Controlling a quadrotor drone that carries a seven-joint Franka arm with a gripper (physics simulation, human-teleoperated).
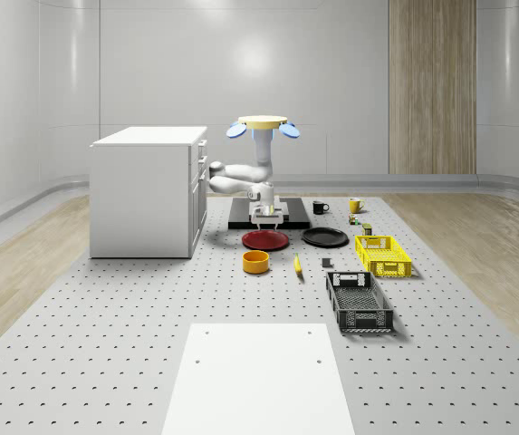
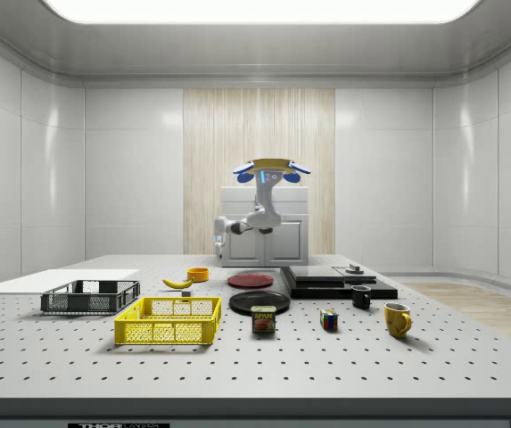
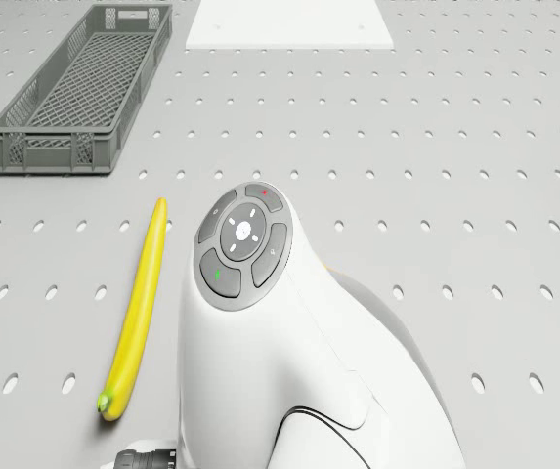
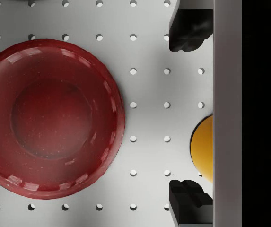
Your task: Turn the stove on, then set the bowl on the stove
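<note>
**Lining up on the orange bowl**

The drone (image 1: 263,121) hovers with its pincer over the desk, between the red plate (image 1: 265,239) and the orange bowl. The pincer (image 1: 267,215) hangs low with its fingers (image 4: 188,29) spread wide and empty. The orange bowl (image 1: 255,262) waits on the desk (image 1: 105,344), apart from the stove. My advice: settle the hover, then go down and fetch the bowl.
</note>
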